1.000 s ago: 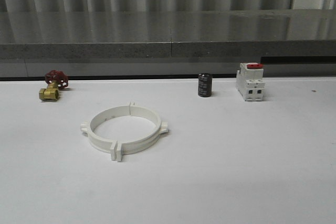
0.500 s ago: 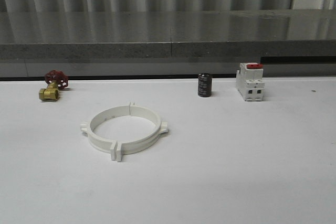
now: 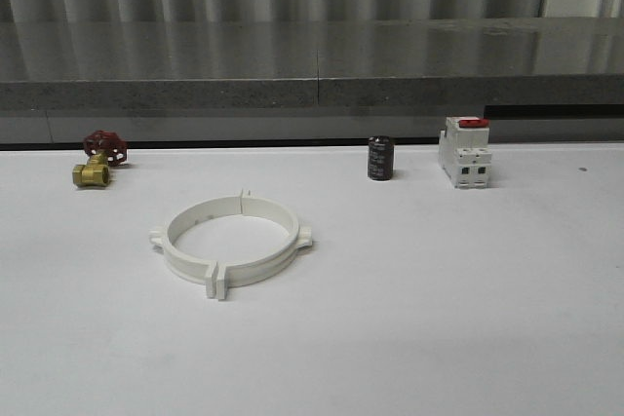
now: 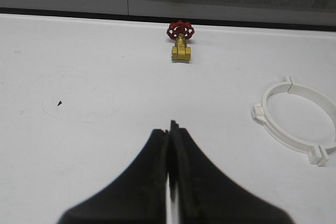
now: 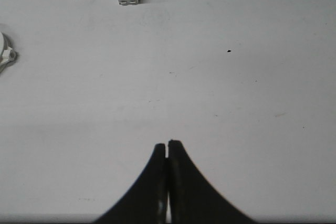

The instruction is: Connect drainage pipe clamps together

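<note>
The two white drainage pipe clamps (image 3: 230, 241) lie joined as one low ring on the white table, left of centre, their end tabs meeting at the near and far sides. Part of the ring (image 4: 295, 120) also appears in the left wrist view, and one tab of it (image 5: 6, 55) at the edge of the right wrist view. My left gripper (image 4: 169, 128) is shut with nothing in it, hovering over bare table well short of the ring. My right gripper (image 5: 167, 144) is shut and empty too, far from the ring.
A brass valve with a red handwheel (image 3: 97, 158) stands at the back left. A black cylinder (image 3: 380, 158) and a white switch block with a red top (image 3: 464, 152) stand at the back right. A grey ledge (image 3: 312, 85) runs behind the table.
</note>
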### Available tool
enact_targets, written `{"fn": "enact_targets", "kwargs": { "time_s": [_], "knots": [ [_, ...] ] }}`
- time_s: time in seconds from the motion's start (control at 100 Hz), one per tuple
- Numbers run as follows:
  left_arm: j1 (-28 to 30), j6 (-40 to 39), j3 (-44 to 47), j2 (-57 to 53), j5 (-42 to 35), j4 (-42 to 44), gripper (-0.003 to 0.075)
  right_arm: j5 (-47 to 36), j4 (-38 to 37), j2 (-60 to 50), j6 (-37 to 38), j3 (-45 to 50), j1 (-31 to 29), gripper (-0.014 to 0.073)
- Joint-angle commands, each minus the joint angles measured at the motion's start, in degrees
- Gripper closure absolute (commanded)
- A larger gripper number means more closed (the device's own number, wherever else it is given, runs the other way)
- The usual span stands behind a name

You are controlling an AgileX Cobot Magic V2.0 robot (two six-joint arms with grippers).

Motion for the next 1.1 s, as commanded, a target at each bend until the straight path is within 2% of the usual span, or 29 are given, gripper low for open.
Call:
{"fn": "enact_targets", "kwargs": {
  "time_s": [0.0, 0.34, 0.53, 0.74, 0.91, 1.09],
  "knots": [
    [-0.01, 0.09, -1.53, 0.17, -3.8, 0.05, 0.0741, -3.38, -1.49, 0.39, -0.52, -1.34, -0.35, 0.0661],
    [-0.01, 0.09, -1.53, 0.17, -3.8, 0.05, 0.0741, -5.85, -3.72, 0.29, -0.52, -0.52, -0.35, 0.0661],
    [-0.01, 0.09, -1.53, 0.17, -3.8, 0.05, 0.0741, -16.91, -0.4, -0.76, -5.65, 2.43, -1.08, 0.0661],
    [-0.01, 0.09, -1.53, 0.17, -3.8, 0.05, 0.0741, -27.88, 10.21, -6.34, -16.37, 9.87, -8.47, 0.0661],
    [-0.01, 0.09, -1.53, 0.17, -3.8, 0.05, 0.0741, -36.4, 12.72, -12.84, -16.52, 17.13, -13.89, 0.0661],
    [-0.01, 0.09, -1.53, 0.17, -3.8, 0.05, 0.0741, -41.28, 13.79, -20.16, -16.52, 24.69, -15.13, 0.0661]
  ]
}}
